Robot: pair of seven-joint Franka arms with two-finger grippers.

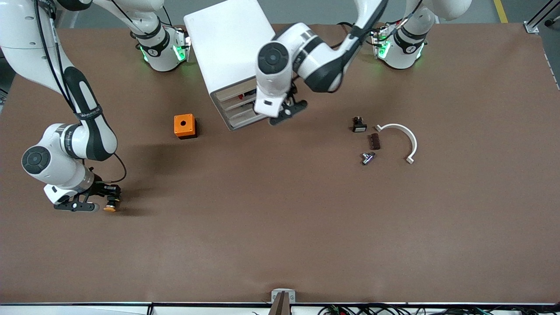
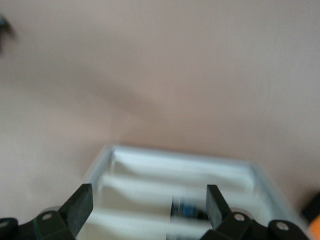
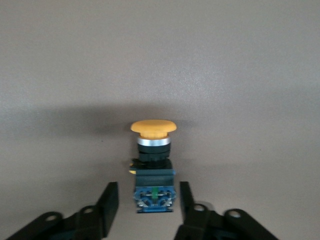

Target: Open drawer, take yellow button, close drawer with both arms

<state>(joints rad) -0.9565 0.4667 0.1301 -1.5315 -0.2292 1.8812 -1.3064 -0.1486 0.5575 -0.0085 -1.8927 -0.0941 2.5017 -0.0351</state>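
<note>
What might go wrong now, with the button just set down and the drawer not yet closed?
1. The right gripper stands open with its fingers close on either side of the button; pulling away askew may drag or tip it.
2. The left gripper hangs open at the drawer fronts; a push off centre may jam the drawer or shift the cabinet.

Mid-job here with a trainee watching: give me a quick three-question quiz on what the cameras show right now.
1. True or false: the right gripper has its fingers spread apart around the button.
2. Which thing is the left gripper closest to: A) the orange cube, B) the cabinet with its drawers, C) the white curved piece?
3. Fill in: the button lies toward the ___ arm's end of the table.

Key: 1 true; 2 B; 3 right.
</note>
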